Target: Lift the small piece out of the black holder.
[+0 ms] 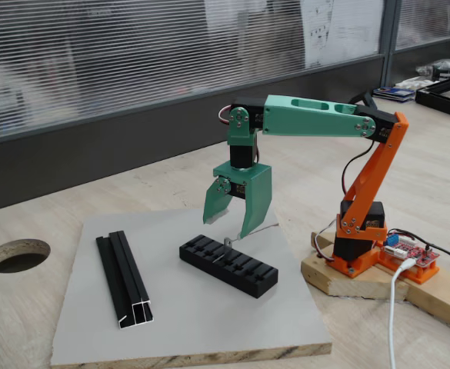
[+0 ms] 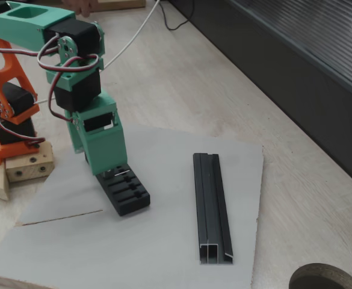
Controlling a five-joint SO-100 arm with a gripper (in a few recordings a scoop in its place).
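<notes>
The black holder lies slanted on the grey board, its slotted top facing up. The small piece is a thin grey tab standing upright in a slot near the holder's middle. My green gripper hangs open, pointing down, directly over that slot. In a fixed view its two fingertips straddle the tab just above it without touching it. In the other fixed view the broad green finger hides the far end of the holder.
A longer black channel rail lies on the grey board, apart from the holder. The arm's orange base stands on a wooden block. A round hole cuts the tabletop beyond the board.
</notes>
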